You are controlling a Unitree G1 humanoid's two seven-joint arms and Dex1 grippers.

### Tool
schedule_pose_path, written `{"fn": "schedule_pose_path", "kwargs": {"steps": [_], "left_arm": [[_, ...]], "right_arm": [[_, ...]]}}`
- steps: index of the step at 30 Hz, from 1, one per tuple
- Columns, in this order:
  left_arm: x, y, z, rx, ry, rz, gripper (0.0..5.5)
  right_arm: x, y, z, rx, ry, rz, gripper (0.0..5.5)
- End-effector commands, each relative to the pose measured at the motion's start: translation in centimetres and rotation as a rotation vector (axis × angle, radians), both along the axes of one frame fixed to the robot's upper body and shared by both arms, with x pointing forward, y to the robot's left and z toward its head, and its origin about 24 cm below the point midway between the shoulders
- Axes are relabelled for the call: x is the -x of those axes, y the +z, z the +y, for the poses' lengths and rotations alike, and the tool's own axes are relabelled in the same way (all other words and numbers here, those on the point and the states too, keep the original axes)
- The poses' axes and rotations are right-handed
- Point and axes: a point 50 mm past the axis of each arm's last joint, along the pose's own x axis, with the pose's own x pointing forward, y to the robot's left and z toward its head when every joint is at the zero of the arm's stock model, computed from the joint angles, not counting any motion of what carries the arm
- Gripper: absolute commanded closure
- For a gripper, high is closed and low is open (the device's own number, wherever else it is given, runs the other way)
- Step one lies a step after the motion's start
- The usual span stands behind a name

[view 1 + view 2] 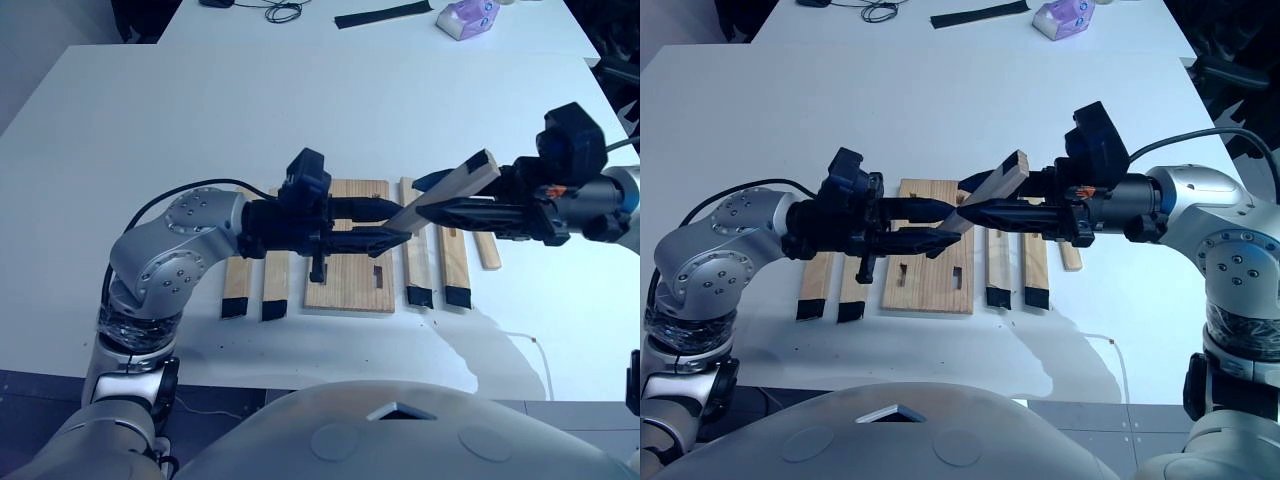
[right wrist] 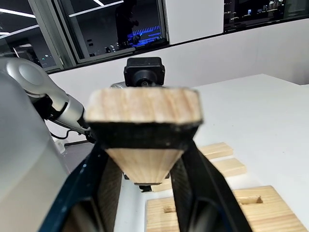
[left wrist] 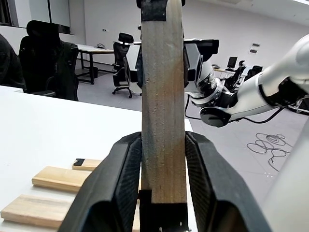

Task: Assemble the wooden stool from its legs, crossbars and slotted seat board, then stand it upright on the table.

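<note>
Open-plan office or lab around me: black swivel chairs (image 3: 46, 58), desks (image 3: 92, 48), loose floor cables (image 3: 266, 145); second white table (image 1: 300, 35) at my 12 o'clock.

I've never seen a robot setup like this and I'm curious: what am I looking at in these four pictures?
This is a humanoid robot with two arms, each ending in two-fingered jaws. The two wide pictures come from cameras in its head, looking down over its arms at a white table. The two close-ups come from a camera on each wrist, looking along the jaws. On the table lie a slotted seat board, black-tipped sticks on both sides of it, and a short stick farther right. Above the board, the left gripper and right gripper both clamp one wooden bar, tilted, held off the table.
</note>
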Motion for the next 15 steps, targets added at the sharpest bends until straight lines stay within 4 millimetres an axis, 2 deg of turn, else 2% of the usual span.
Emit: {"fn": "schedule_pose_path", "kwargs": {"steps": [1, 2, 7, 10, 12, 15], "left_arm": [[-0.6, -0.4, 0.4, -0.046, 0.059, -0.021, 4.19], [-0.6, -0.6, 0.4, -0.051, 0.051, -0.003, 3.83], [-0.3, -1.4, 0.7, -0.111, 0.031, -0.008, 3.14], [-0.5, -2.3, 1.1, -0.167, 0.067, -0.043, 2.69], [-0.5, -2.8, 1.4, -0.183, 0.078, -0.056, 2.48], [-0.5, -3.3, 1.7, -0.175, 0.124, -0.046, 2.48]], "right_arm": [[0.3, -0.3, 0.1, 0.039, 0.014, -0.014, 4.19], [0.2, -0.3, 0.1, 0.04, 0.012, -0.016, 4.19], [0.0, -0.3, 0.0, 0.057, -0.012, -0.041, 4.2], [-0.4, -0.5, -0.6, 0.125, -0.061, -0.096, 4.2], [-0.9, -0.5, -1.5, 0.206, -0.105, -0.162, 4.2], [-2.1, -1.2, -3.7, 0.402, -0.161, -0.3, 4.2]]}}
